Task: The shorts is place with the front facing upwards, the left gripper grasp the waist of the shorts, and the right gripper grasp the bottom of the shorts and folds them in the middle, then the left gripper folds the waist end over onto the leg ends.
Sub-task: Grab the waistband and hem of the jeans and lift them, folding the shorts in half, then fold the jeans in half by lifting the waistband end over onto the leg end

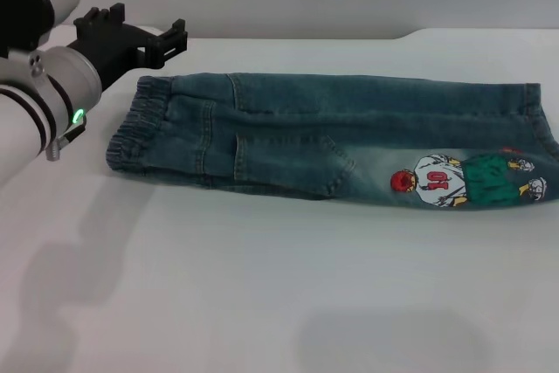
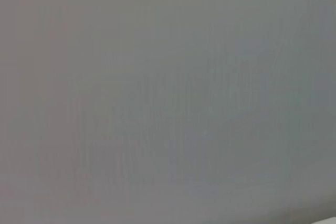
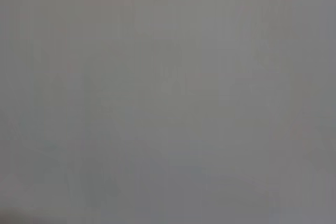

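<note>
Nearest the camera there is only bare white table [image 1: 262, 303], carrying soft shadows.

Beyond that, across the middle of the head view, lie the shorts [image 1: 349, 141], already doubled lengthwise into a long band, which reads as the first fold being done. The cartoon figure print [image 1: 472, 179] shows at about four o'clock of the garment, so the back panel is what faces up on that near side. The waist end [image 1: 140, 128] sits at nine o'clock, puckered and bunched, and the leg ends [image 1: 537, 120] reach out at three o'clock, nearly to the edge of the frame. Laid out lengthwise like this, the waist is set for the last step: lift it and carry it over onto the hems.

Farther back, at ten o'clock of the waistband, hovers the left gripper [image 1: 144, 37], above and just beyond the elastic, not touching the cloth. Its black fingers stand parted, with nothing between them. My read is that it is poised to drop onto the waistband.

The right gripper is nowhere to be seen, and both wrist views give only blank grey.
</note>
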### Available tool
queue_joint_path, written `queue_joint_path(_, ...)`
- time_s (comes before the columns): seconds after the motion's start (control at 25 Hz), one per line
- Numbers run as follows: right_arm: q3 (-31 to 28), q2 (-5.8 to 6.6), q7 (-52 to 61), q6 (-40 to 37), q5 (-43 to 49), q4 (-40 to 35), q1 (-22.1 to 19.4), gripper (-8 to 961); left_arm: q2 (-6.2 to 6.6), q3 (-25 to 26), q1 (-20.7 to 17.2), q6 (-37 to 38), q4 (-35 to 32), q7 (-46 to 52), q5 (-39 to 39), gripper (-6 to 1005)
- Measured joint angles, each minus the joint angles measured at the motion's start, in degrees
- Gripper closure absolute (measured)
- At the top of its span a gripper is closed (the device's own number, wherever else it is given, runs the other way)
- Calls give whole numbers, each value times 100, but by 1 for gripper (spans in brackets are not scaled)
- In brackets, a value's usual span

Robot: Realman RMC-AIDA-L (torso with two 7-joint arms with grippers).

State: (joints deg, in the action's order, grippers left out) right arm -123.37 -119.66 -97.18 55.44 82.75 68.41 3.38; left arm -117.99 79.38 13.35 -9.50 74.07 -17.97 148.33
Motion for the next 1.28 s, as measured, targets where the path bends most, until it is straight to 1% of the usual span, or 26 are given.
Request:
queue_joint_path(0.08,316,-4,-550,-394,-223,-50,-82,284,-4,-70,-33,96,-36,0,8,174)
queue_joint_path(0.16,610,-3,-1370,-566,-761,-207,-181,277,-1,-238,-93,391,-81,-1,24,140)
queue_joint_path(0.2,816,-5,-2105,-596,-1256,-379,-259,273,-1,-238,-93,391,-81,-1,24,141)
queue_joint_path(0.24,1153,-3,-3245,-585,-2168,-707,-342,273,0,-315,-146,708,-163,0,13,142)
queue_joint_path(0.28,1153,-3,-3245,-585,-2168,-707,-342,273,0,-315,-146,708,-163,0,13,143)
queue_joint_path(0.32,1402,5,-3992,-585,-2962,-977,-380,273,-1,-360,-192,926,-236,10,3,144)
queue_joint_path(0.36,1569,14,-4448,-599,-3520,-1172,-391,274,-1,-392,-218,1062,-276,21,-2,146)
queue_joint_path(0.44,1765,13,-5033,-654,-4296,-1466,-381,274,-2,-481,-274,1345,-366,47,-8,148)
queue_joint_path(0.64,2166,-19,-6381,-695,-5316,-2140,-210,275,-7,-638,-306,1683,-553,55,7,150)
queue_joint_path(0.72,2337,-20,-6736,-717,-5727,-2271,-163,275,-5,-671,-287,1723,-601,56,4,150)
queue_joint_path(0.96,2346,9,-6794,-880,-5982,-2449,15,276,-7,-731,-309,1800,-587,63,-7,149)
queue_joint_path(1.04,2503,3,-6709,-1244,-6265,-2352,-12,277,-11,-748,-313,1797,-579,67,-7,149)
queue_joint_path(1.16,2753,19,-6585,-2368,-6781,-1964,-62,277,-13,-775,-323,1776,-575,129,-12,149)
queue_joint_path(1.24,2857,83,-6306,-3060,-6946,-1650,-85,277,-10,-777,-308,1737,-583,186,-14,149)
queue_joint_path(1.28,2915,122,-6165,-3233,-6904,-1541,-113,277,-6,-779,-296,1722,-592,203,-14,150)
